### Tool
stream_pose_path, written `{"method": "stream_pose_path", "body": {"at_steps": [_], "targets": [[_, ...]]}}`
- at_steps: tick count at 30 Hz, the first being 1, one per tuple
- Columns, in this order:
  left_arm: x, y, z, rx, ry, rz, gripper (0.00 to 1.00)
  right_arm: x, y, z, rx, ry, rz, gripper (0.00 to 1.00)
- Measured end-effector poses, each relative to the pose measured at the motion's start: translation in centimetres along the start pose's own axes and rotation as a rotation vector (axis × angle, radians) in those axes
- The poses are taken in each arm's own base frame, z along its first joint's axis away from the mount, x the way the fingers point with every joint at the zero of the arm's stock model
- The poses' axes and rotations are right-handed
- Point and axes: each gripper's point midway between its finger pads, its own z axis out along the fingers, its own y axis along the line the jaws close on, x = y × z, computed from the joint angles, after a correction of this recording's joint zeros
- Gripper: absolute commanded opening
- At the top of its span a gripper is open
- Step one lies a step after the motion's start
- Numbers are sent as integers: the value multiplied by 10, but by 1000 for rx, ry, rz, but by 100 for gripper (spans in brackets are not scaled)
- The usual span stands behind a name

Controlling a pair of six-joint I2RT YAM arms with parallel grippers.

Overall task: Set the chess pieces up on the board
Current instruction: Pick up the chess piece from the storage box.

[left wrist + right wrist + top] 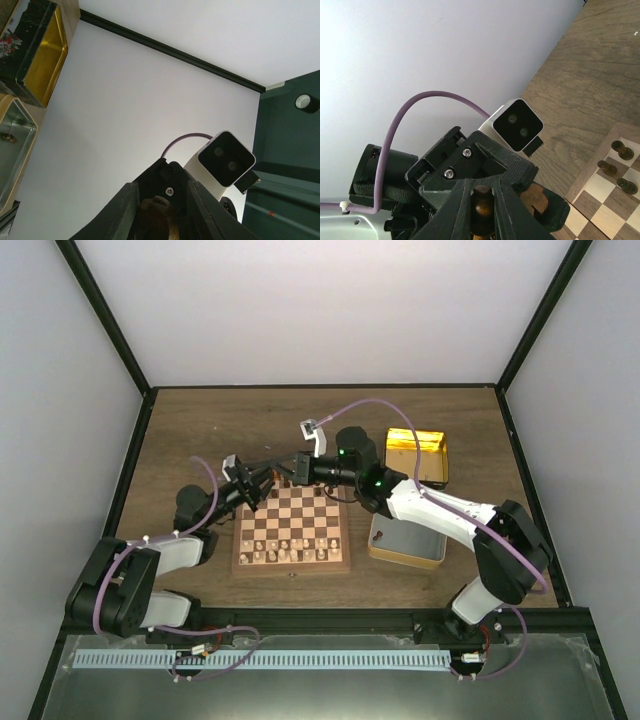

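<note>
**Right jaws pinch dark chess piece (481, 205)**

We see them closed narrow on it above the far edge of the board (293, 569), which lies on the table (200, 430). Left jaws meet them tip to tip; their grip we cannot tell.

The top view overlooks the board (310, 515); the left wrist view closely faces the right wrist camera (226, 159), and conversely.

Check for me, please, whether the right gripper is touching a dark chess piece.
Touching. The right wrist view shows the dark chess piece wedged between the two fingers of the right gripper, with no gap on either side.
</note>
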Motion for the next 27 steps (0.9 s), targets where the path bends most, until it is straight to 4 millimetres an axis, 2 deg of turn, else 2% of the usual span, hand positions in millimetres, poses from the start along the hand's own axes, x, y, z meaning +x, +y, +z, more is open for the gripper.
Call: {"method": "stream_pose_path", "body": {"at_steps": [8,14,17,21,24,27], "targets": [[-1,0,0,-2,-6,-4,9,-1,-1,0,5,-5,-2,5],[-2,-2,2,-19,-18,0,8,-6,0,-6,28,-33,-24,5],[-4,-5,4,-54,-44,72,8,-9,-3,-14,67,-63,-49,6],[-20,-4,1,-144,-142,238,8,-5,-22,-26,159,-103,-86,5],[-40,7,-7,-273,-237,381,8,8,-49,-30,261,-107,-112,5],[-55,13,-19,-408,-321,541,8,24,-62,-28,329,-100,-174,6]]}}
